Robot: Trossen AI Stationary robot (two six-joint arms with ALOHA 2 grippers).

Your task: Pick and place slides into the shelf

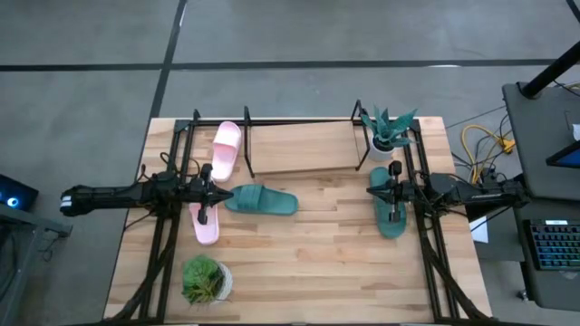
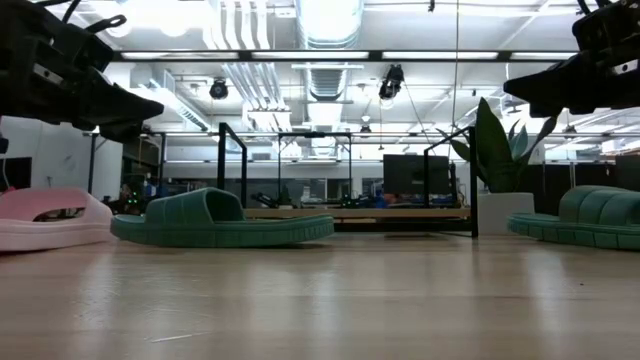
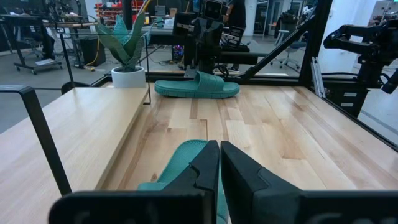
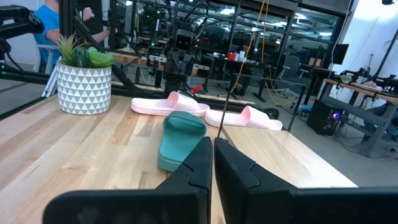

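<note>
My left gripper (image 1: 217,193) (image 3: 219,163) hangs shut above the table, just left of a teal slide (image 1: 261,200) (image 2: 220,222) (image 3: 180,163) that lies flat mid-table. A pink slide (image 1: 204,223) (image 2: 50,216) lies on the table under the left arm. The other pink slide (image 1: 225,149) (image 4: 249,118) lies just outside the left end of the shelf (image 1: 299,149). My right gripper (image 1: 373,192) (image 4: 211,160) is shut too, raised over the second teal slide (image 1: 391,214) (image 2: 590,220) (image 3: 197,86) at the table's right.
A leafy plant in a white pot (image 1: 388,136) (image 3: 127,62) stands at the shelf's right end. A small plant in a patterned pot (image 1: 206,279) (image 4: 84,81) sits near the table's near left edge. Black arm-mount frames run along both sides. Bare wood shows in the near middle.
</note>
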